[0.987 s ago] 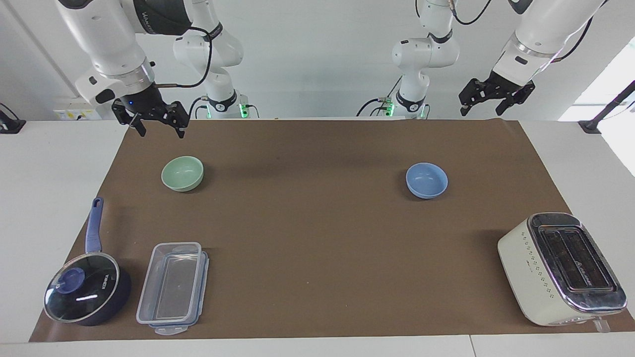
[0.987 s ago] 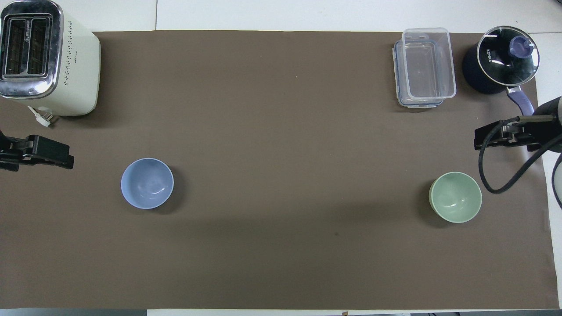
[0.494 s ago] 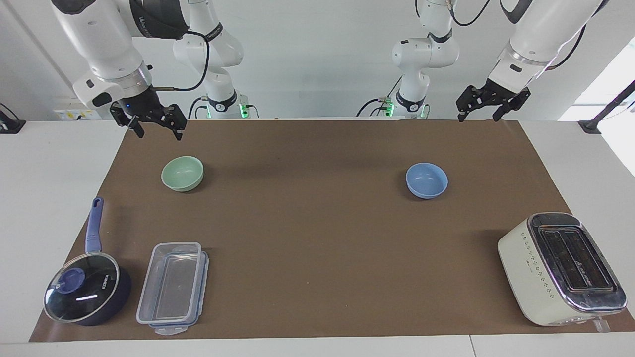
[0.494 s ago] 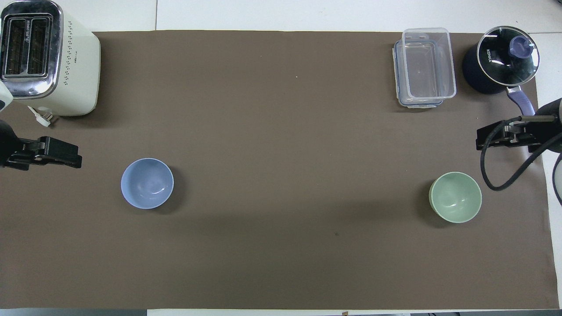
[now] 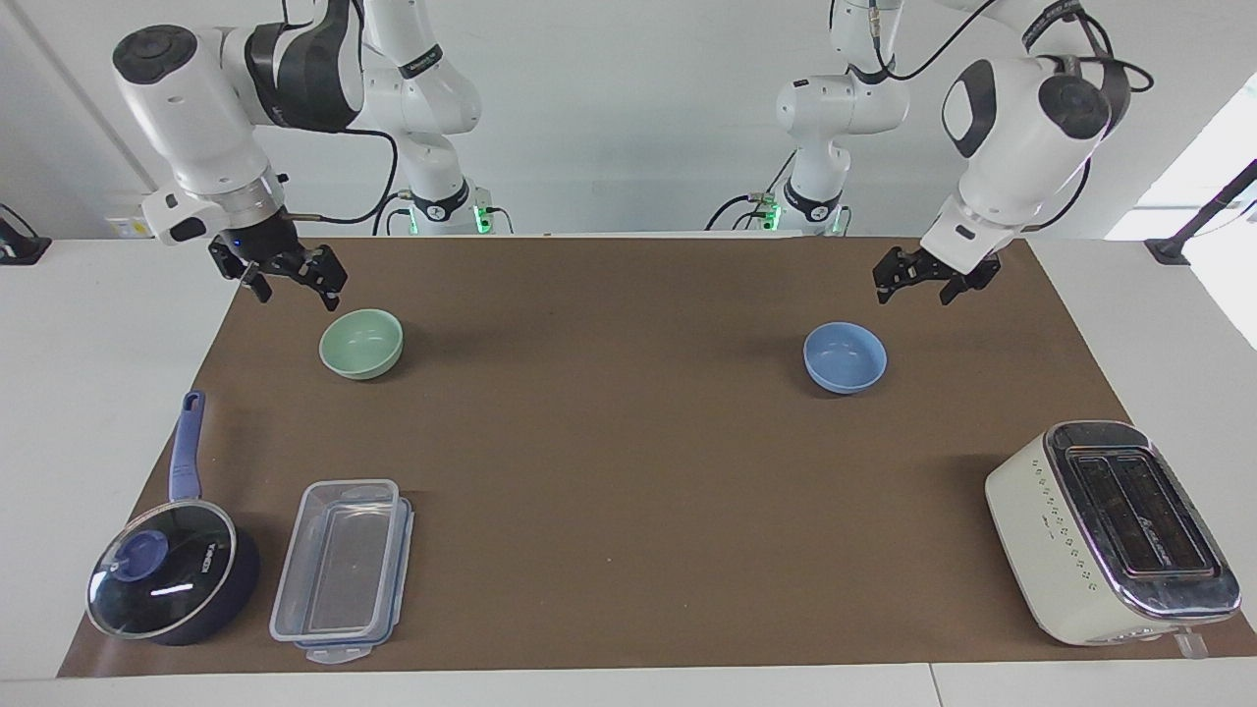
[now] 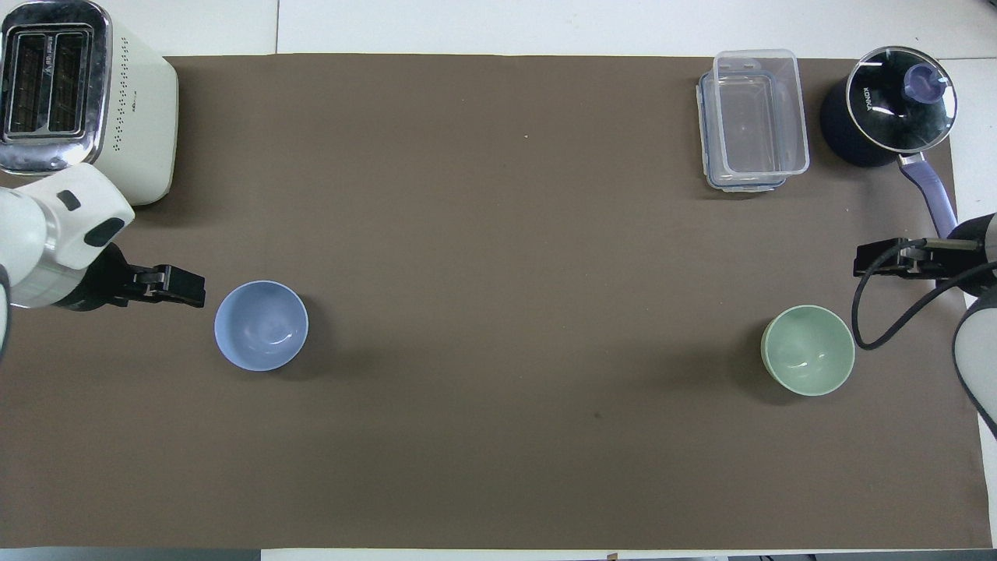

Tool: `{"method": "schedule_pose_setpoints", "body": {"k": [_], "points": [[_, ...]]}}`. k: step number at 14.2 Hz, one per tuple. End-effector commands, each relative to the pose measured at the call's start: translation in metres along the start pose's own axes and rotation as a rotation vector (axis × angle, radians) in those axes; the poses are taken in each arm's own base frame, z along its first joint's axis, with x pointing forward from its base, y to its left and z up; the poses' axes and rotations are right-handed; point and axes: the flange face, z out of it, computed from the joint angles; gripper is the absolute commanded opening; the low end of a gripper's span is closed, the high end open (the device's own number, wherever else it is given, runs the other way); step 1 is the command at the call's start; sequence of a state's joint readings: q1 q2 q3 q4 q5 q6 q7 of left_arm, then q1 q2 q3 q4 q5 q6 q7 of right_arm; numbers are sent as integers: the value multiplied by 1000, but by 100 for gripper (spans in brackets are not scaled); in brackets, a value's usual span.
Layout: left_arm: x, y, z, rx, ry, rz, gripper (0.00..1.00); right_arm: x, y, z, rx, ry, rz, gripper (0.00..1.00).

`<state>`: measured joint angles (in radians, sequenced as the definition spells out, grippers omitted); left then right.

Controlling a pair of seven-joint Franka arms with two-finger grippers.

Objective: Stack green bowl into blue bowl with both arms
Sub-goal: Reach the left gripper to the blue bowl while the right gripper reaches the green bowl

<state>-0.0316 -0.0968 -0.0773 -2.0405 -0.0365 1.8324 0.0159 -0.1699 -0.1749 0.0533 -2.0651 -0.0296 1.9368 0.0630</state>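
Bowls sit well apart on the brown mat [image 5: 628, 471] covering the tabletop [image 5: 98, 393]. Seen from across the table, the green bowl [image 5: 361, 343] rests toward the right arm's end, the blue bowl [image 5: 845, 357] toward the left arm's end, both empty and upright. The right hand [image 5: 291, 279] hangs well above the mat beside the green bowl, fingers spread, holding nothing. The left hand [image 5: 921, 280] hovers near the blue bowl, fingers also spread and empty.

From overhead, the left hand [image 6: 167, 285] points at the blue bowl [image 6: 261, 325] from the side by the toaster [image 6: 86, 101], and the right hand [image 6: 896, 259] sits beside the green bowl [image 6: 808, 350], short of the saucepan [image 6: 888, 105] and clear container [image 6: 752, 117].

Both arms appear to be in the approach step; no bowl is gripped yet. Next, each hand likely needs to straddle a rim and pinch it before the green bowl travels across.
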Motion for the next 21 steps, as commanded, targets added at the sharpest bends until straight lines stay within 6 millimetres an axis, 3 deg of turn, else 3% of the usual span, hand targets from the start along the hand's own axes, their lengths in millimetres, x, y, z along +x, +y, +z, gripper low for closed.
{"method": "schedule_pose_setpoints", "body": {"k": [1,4,6,12,14,15,16,17,18,19,20,21], "points": [[-3,-9,57,6,9,42,100,-26,21,30,8,8,1,100],[-5,-12,95,4,-14,58,100,-29,50,72,7,-4,-14,100],[-8,-13,109,5,-8,57,100,-27,63,100,10,-14,-26,100],[-13,-13,136,5,-20,67,97,-54,60,181,20,-74,-37,100],[-15,-13,141,6,-24,70,94,-56,60,188,21,-66,-58,99],[-16,-11,144,6,-28,72,91,-57,59,189,21,-68,-63,83],[-17,-11,147,8,-28,75,87,-57,59,189,21,-69,-65,31],[-18,-11,151,10,-24,75,80,-57,59,189,21,-71,-63,0],[-19,-11,152,10,-24,75,66,-58,59,190,22,-78,-63,0],[-19,-12,152,9,-24,80,42,-58,60,190,23,-81,-78,0],[-19,-12,152,10,-22,85,8,-59,61,190,24,-83,-98,0],[-19,-15,152,11,-22,88,0,-60,67,190,25,-86,-98,0]]}}
